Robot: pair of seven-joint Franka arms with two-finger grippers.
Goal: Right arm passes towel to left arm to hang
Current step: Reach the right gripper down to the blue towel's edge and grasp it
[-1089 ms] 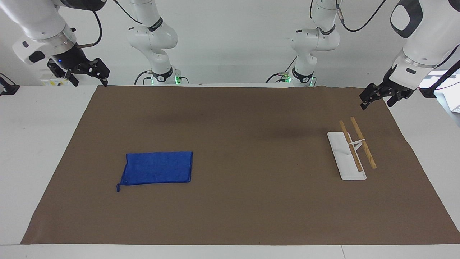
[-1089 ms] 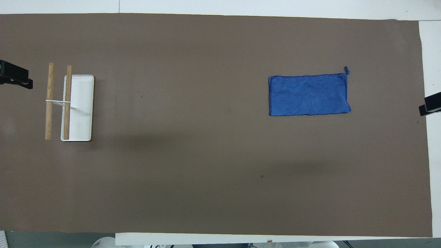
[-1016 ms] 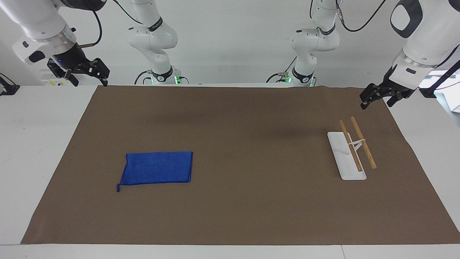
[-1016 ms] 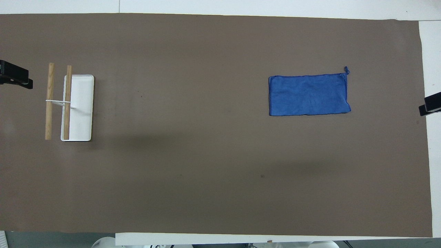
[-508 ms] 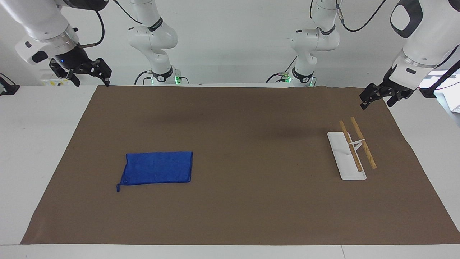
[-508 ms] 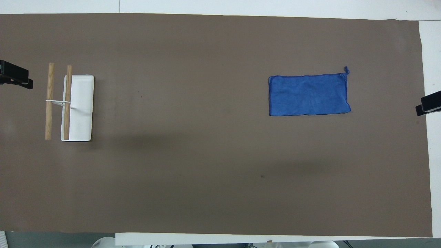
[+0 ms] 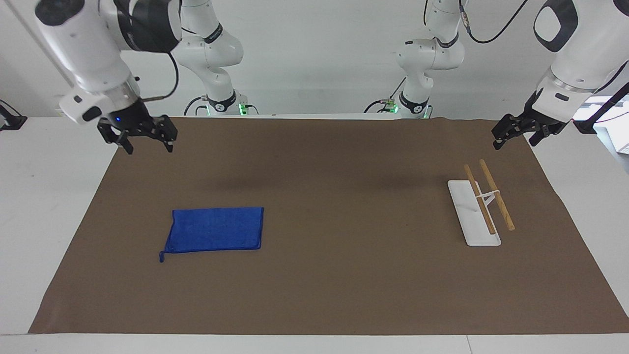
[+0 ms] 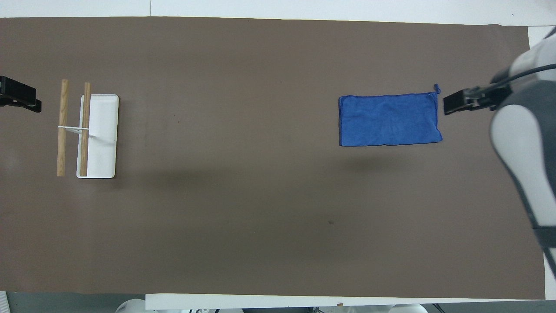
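Observation:
The royal-blue towel (image 7: 216,229) lies flat on the brown mat (image 7: 319,162), toward the right arm's end of the table, with its little loop (image 7: 161,256) at the corner farthest from the robots. It also shows in the overhead view (image 8: 388,119). My right gripper (image 7: 149,146), with the blue wrist light, hangs open and empty in the air over the mat toward the right arm's end, apart from the towel; in the overhead view (image 8: 449,107) its tip sits just beside the towel's loop end. My left gripper (image 7: 515,142) waits open and empty over the mat's other end (image 8: 19,98).
A towel rack with a white base (image 7: 467,209) and two wooden bars (image 7: 497,196) stands toward the left arm's end, just below the left gripper; it also shows in the overhead view (image 8: 102,135). Two more white arms (image 7: 211,54) (image 7: 427,54) stand at the table's robot edge.
My right arm has swung down and inward from the mat's edge to over the mat, closer to the towel. The left arm, towel and rack have not moved.

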